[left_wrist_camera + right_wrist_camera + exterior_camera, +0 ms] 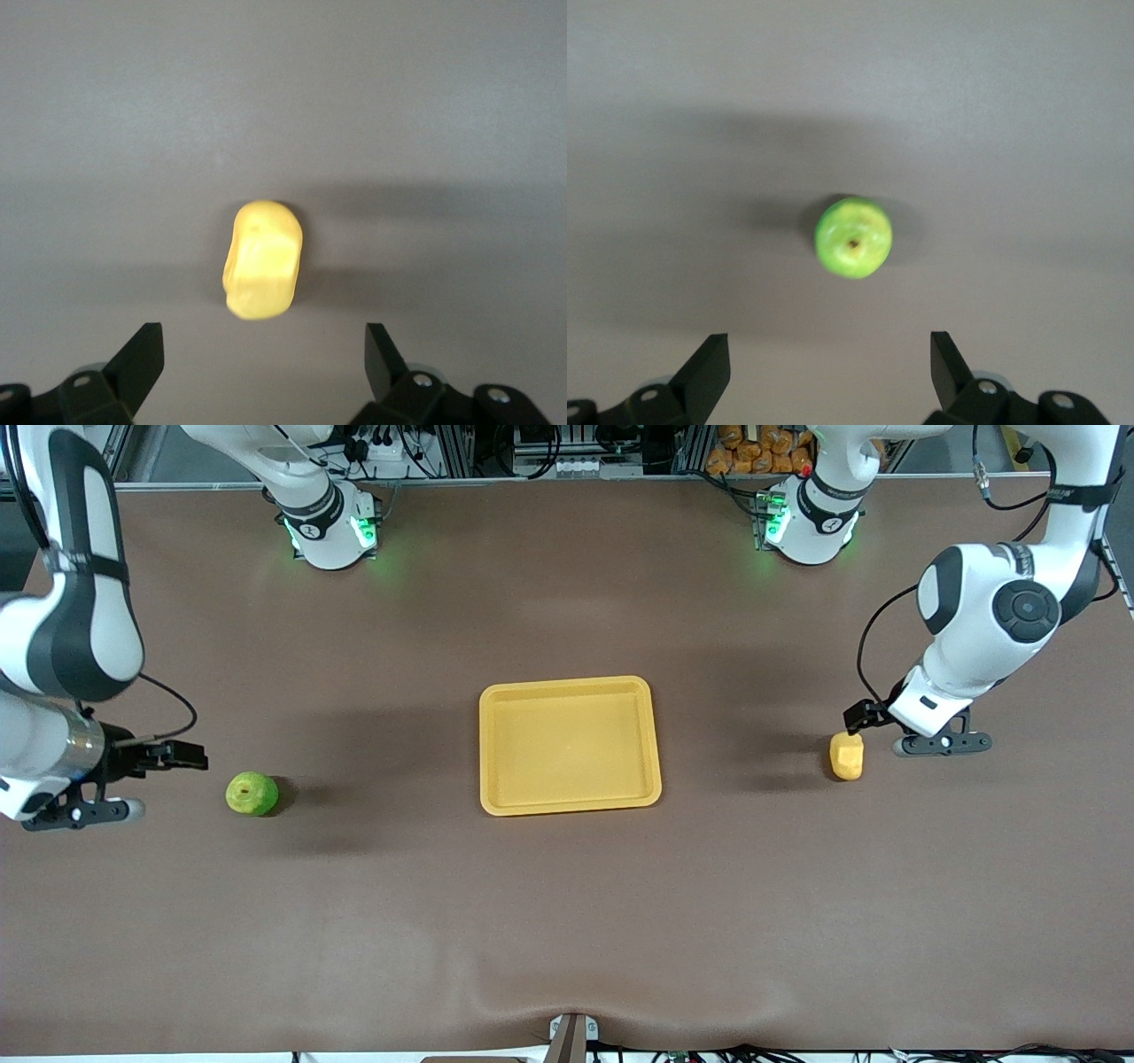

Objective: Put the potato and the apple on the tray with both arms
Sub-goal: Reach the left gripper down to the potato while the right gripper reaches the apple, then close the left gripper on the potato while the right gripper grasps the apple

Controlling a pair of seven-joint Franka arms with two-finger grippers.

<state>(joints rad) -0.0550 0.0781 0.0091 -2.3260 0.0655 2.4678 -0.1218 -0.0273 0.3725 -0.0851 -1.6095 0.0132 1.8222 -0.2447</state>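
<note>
The left black two-finger gripper hangs wide open over the pale yellow bumpy potato; the right gripper, equally wide, hangs over the round green apple. Both pieces lie on the table, well apart from the bare yellow-orange plastic tray between them. Nothing is grasped or placed yet.

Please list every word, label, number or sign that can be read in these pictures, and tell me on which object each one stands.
Nothing can be read.
The tray, apple and potato: no text or label.
Left arm's upper band: small print, too blurred to read.
Round marks on both arm bases: symbols only, no letters.
</note>
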